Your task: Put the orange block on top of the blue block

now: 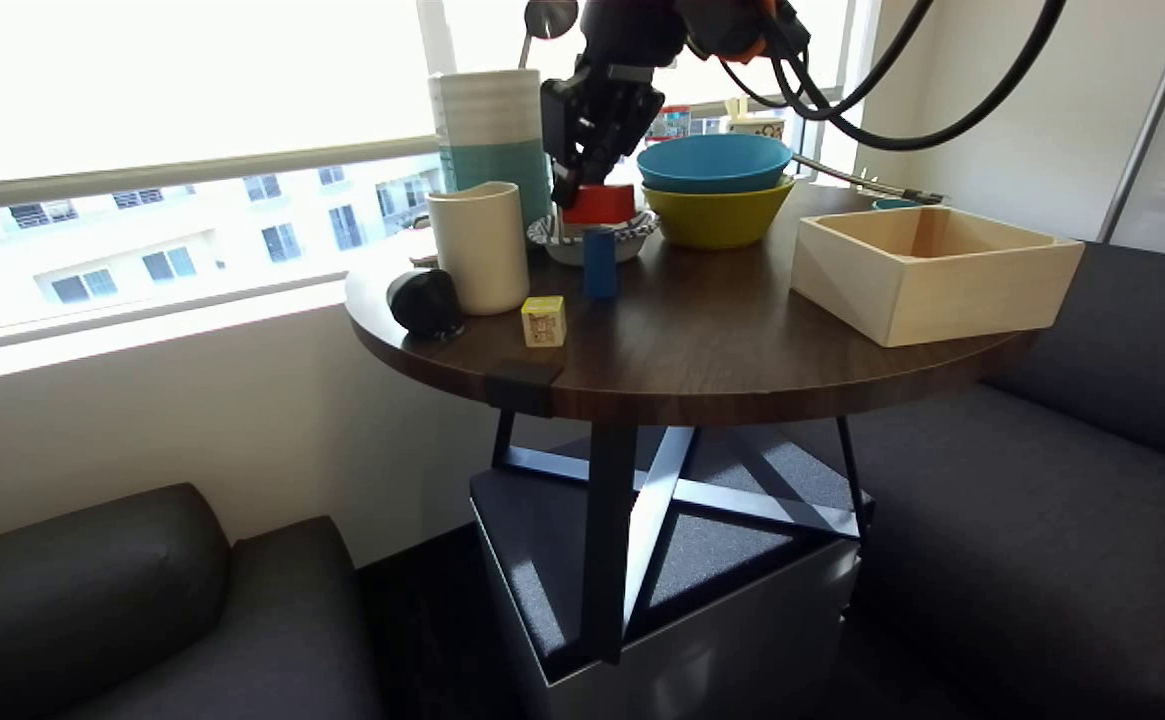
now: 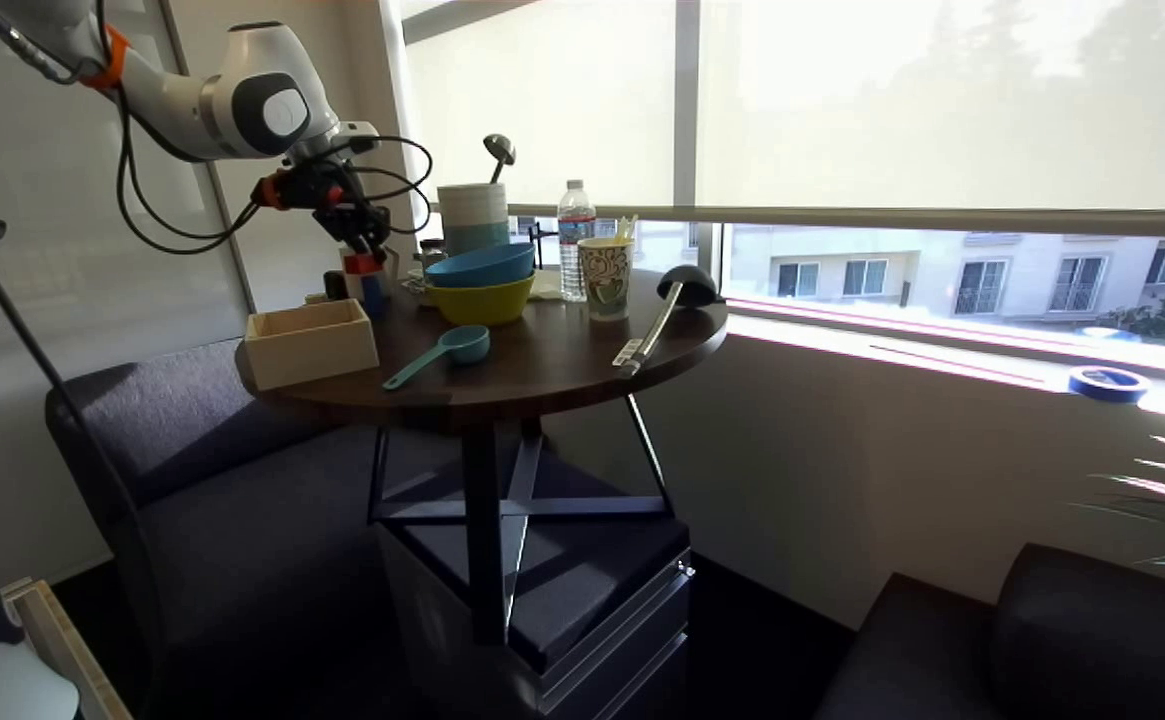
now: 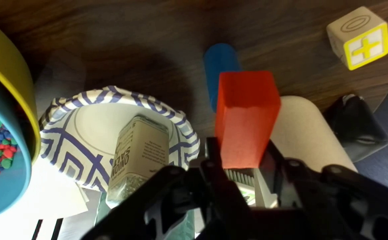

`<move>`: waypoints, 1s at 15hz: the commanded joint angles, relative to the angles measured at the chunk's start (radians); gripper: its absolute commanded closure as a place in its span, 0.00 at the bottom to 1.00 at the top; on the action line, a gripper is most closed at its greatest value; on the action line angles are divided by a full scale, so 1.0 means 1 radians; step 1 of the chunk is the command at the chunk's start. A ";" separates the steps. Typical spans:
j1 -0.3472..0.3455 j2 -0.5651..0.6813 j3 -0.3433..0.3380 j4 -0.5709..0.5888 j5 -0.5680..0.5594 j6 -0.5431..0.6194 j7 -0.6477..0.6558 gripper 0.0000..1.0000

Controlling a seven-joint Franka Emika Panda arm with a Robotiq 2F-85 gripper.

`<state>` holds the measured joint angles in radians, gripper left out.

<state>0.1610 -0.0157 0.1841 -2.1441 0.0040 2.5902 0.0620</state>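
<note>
Looks like a lounge corner in an office, though not to be told for certain from a home. Has a round wooden desk (image 1: pixel 702 350) beside a window (image 2: pixel 687 110) with roller blinds (image 2: pixel 942 110) part-lowered, dark padded seats (image 1: pixel 1002 510) to either side and, underneath, a cushion-topped drawer cabinet (image 2: pixel 622 660). Hints at a lab too, with a robot arm (image 2: pixel 177 110) at the desk and blue tape (image 2: pixel 1109 384) on the windowsill (image 2: pixel 962 360). Faces a pale building (image 2: pixel 832 275).

The orange block (image 3: pixel 248 118) was plain red-orange, the blue block (image 3: pixel 218 62) solid blue, the gripper (image 3: pixel 242 153) black. The white bowl (image 3: pixel 94 121) wore purple-blue geometric lines; the tan cube (image 3: pixel 359 38), a yellow-framed yellow plus. Far off against the glare, the tall vase (image 1: pixel 490 135) seemed white over teal.
</note>
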 commanded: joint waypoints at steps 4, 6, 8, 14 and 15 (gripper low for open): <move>0.008 -0.005 0.000 -0.008 -0.010 0.003 -0.042 0.92; 0.009 -0.006 0.000 -0.010 -0.005 -0.005 -0.049 0.92; 0.008 -0.005 -0.001 -0.011 -0.004 -0.013 -0.048 0.92; 0.008 0.003 -0.001 -0.013 -0.007 -0.004 -0.042 0.92; 0.008 0.005 -0.001 -0.013 -0.008 -0.001 -0.040 0.92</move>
<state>0.1624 -0.0098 0.1845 -2.1476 0.0040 2.5814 0.0232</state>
